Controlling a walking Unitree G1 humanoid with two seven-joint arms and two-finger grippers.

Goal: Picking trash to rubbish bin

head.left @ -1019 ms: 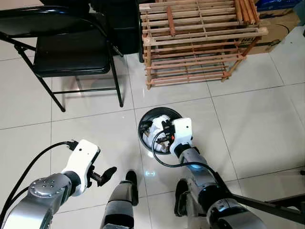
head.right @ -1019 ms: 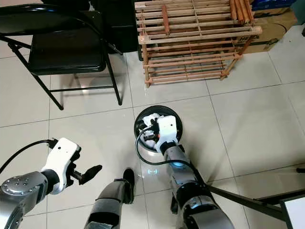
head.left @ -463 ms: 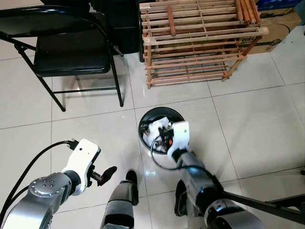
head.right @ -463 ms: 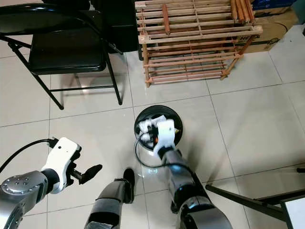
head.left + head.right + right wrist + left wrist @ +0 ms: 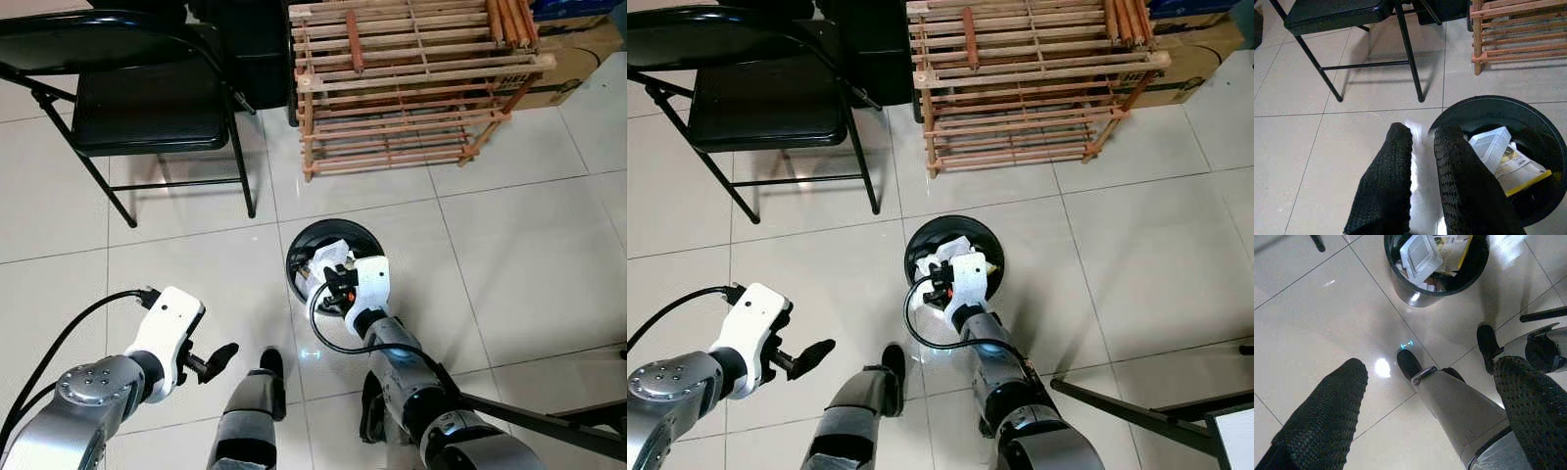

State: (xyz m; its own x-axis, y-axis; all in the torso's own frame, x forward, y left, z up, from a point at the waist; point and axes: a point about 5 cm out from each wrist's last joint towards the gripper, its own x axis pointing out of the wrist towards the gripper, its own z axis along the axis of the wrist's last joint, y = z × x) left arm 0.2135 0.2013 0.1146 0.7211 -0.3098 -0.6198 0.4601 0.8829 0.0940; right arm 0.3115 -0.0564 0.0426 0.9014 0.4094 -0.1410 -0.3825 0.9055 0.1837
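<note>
Both fingers of right hand [image 5: 1422,161] hover beside bin [image 5: 1542,122] rim.

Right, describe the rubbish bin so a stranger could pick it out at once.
Start at the wooden slatted rack at the far edge of the tiled floor, with the black folding chair to its left. Just nearer than the rack stands the rubbish bin: the one round black tub, holding white and yellow trash, with the right claw over its rim.

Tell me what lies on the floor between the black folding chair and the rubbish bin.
Nothing: in the left eye view, only bare white tile separates the black folding chair from the rubbish bin. The right gripper hovers beside the bin's rim.
</note>
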